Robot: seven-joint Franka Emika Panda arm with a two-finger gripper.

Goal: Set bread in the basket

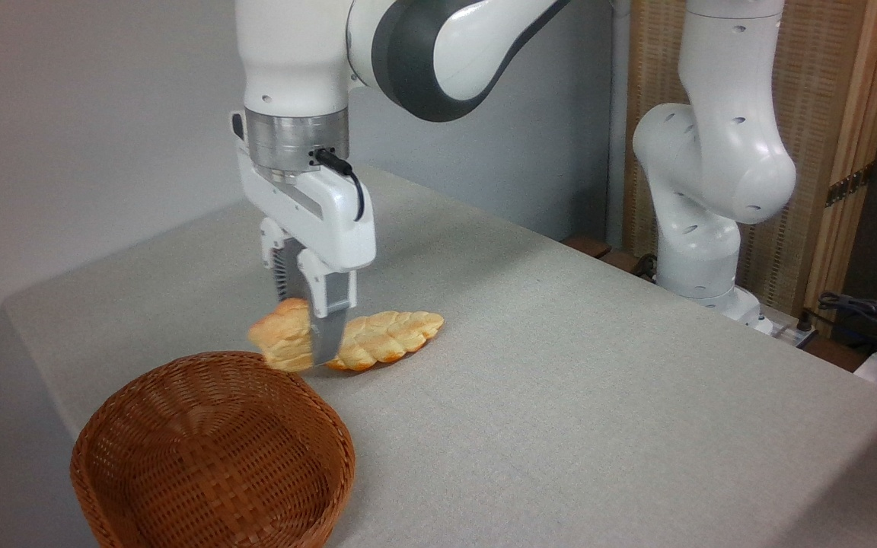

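The bread (pixel 284 344), a small golden bun, hangs in the air just above the far rim of the basket (pixel 210 449). My gripper (pixel 309 346) is shut on the bread, its fingers pointing down and the near finger (pixel 329 335) covering the bun's right side. The brown wicker basket stands at the table's front left with nothing in it.
A longer, paler braided loaf (pixel 389 335) lies on the grey table (pixel 560 396) just behind and to the right of my gripper. The arm's white base (pixel 701 228) stands at the back right, with cables (pixel 865 312) beyond it.
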